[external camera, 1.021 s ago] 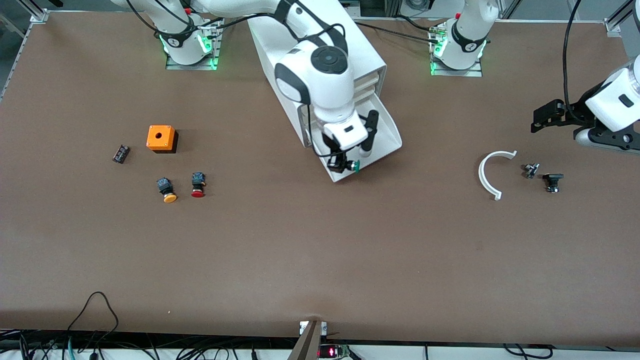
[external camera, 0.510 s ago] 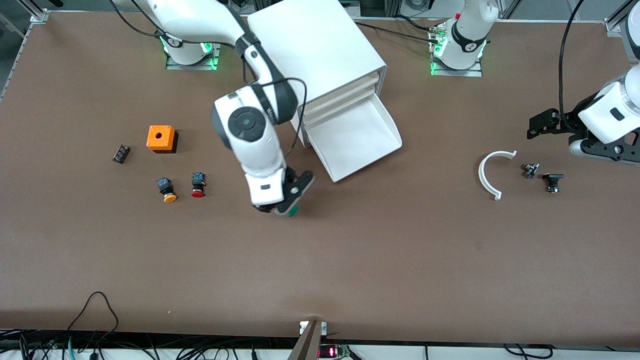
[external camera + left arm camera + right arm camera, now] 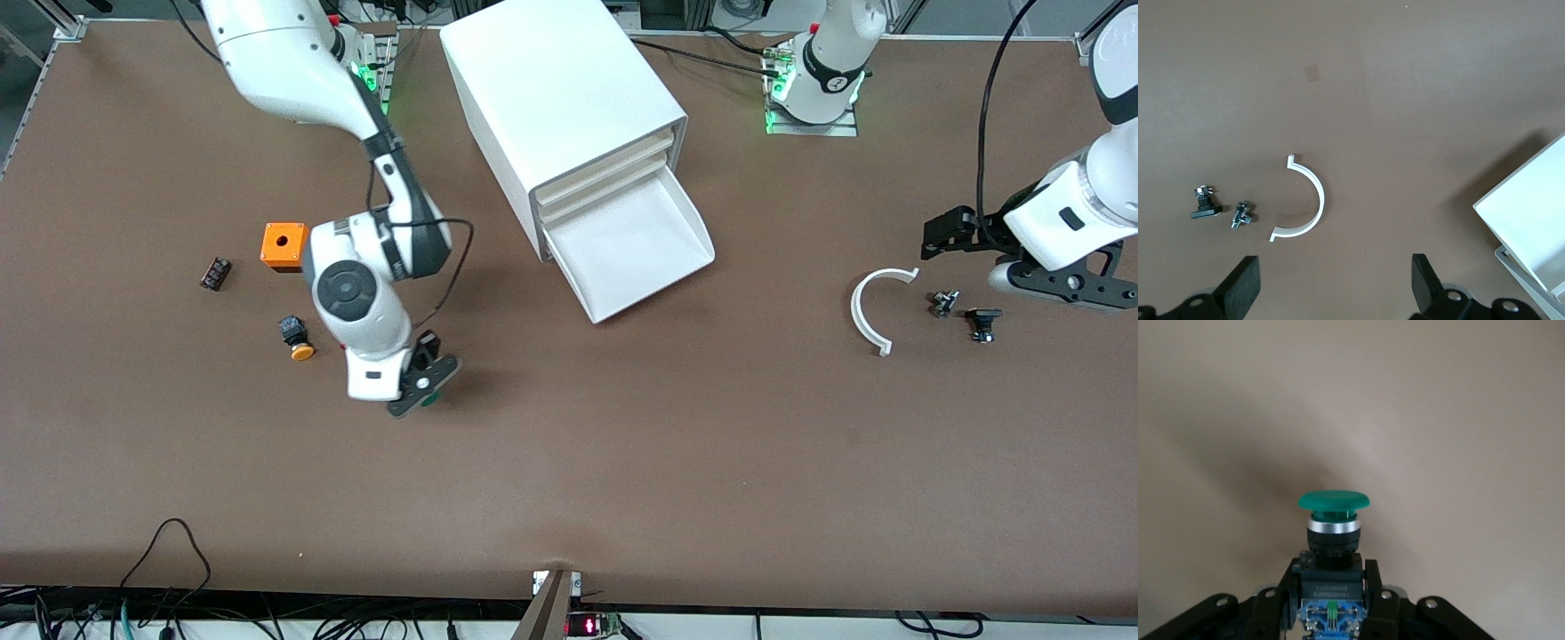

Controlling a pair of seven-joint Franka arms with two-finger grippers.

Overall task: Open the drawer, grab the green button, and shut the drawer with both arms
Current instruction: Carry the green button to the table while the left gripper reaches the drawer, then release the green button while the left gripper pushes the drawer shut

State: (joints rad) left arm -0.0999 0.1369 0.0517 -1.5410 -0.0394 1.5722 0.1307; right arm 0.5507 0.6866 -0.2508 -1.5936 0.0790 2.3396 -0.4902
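Note:
The bottom drawer [image 3: 636, 253] of the white cabinet [image 3: 556, 89] is pulled out, and its tray shows nothing inside. My right gripper [image 3: 425, 388] is shut on the black-and-blue body of the green-capped button [image 3: 431, 402]. It holds the button just above bare table, between the cabinet and the yellow button. In the right wrist view the button [image 3: 1333, 520] sits between the fingers of the right gripper [image 3: 1331, 600], cap pointing away. My left gripper [image 3: 944, 233] is open and empty, up over the table by the white arc. The left wrist view shows the left gripper [image 3: 1335, 293] with its jaws wide apart.
A yellow-capped button [image 3: 298, 340], an orange box [image 3: 284, 244] and a small black part [image 3: 215, 273] lie toward the right arm's end. A white arc [image 3: 876, 307] and two small fittings [image 3: 942, 302], [image 3: 982, 322] lie toward the left arm's end. The red-capped button is hidden by the right arm.
My right gripper has carried the green button out of the drawer and across the table toward the yellow button. My left gripper has drifted slightly toward the cabinet.

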